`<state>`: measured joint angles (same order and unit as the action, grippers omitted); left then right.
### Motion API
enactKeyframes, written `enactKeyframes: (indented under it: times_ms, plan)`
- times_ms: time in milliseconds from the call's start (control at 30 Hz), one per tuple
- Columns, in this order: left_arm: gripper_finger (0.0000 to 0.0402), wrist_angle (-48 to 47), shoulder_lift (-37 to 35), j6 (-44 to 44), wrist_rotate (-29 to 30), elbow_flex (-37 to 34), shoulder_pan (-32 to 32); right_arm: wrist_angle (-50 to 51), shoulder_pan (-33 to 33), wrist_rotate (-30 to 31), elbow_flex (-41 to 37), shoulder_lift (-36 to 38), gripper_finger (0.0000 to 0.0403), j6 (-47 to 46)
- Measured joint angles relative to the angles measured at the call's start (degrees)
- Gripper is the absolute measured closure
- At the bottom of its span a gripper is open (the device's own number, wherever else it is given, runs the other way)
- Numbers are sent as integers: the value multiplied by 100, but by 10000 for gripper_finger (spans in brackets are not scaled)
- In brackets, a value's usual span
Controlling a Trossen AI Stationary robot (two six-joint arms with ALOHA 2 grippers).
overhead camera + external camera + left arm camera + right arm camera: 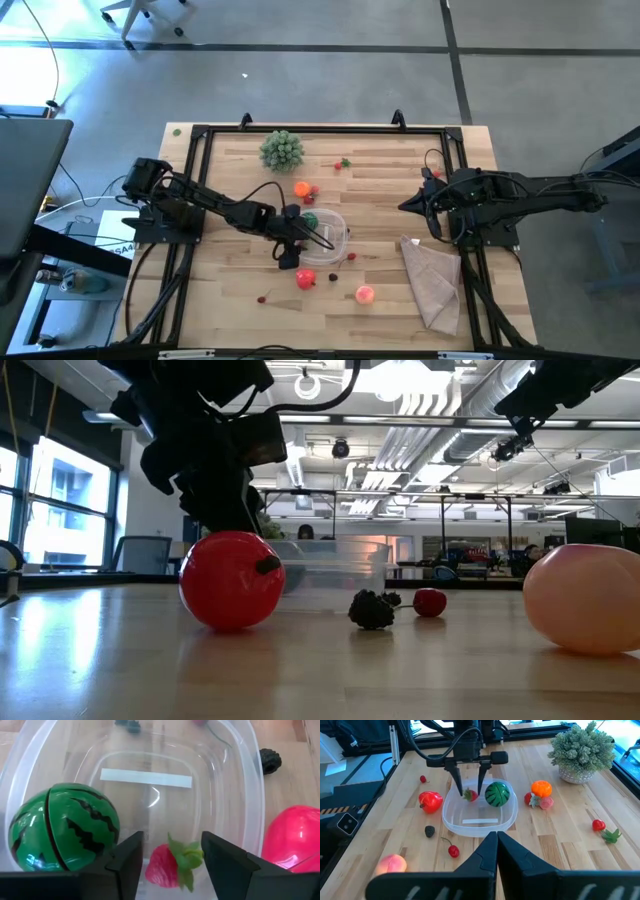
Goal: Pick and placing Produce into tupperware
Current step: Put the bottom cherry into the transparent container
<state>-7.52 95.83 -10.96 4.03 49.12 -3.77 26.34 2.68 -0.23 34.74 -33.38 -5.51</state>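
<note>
Two pieces lie inside the tupperware (479, 815): a green watermelon (496, 793) and a strawberry (170, 866), which sits between the parted fingers of the left gripper (468, 789), released. The strawberry looks light, hard and smooth, so it may slip; grasping its red body seems safest. The right gripper (408, 205) waits clenched near the tan cloth (432, 280)
</note>
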Motion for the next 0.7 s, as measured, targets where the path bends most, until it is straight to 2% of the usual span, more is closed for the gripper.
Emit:
enactKeyframes:
  times_ms: [167,300,700]
  plan:
    - [193,-43,-2,-18,-209,61,0,-1,0,0,0,-1,403,-1]
    - [196,-461,-4,-155,-543,479,0,1,0,0,0,0,403,-1]
    - [233,-4243,-7,-862,-601,2732,-141,-2,0,0,0,-1,403,-1]
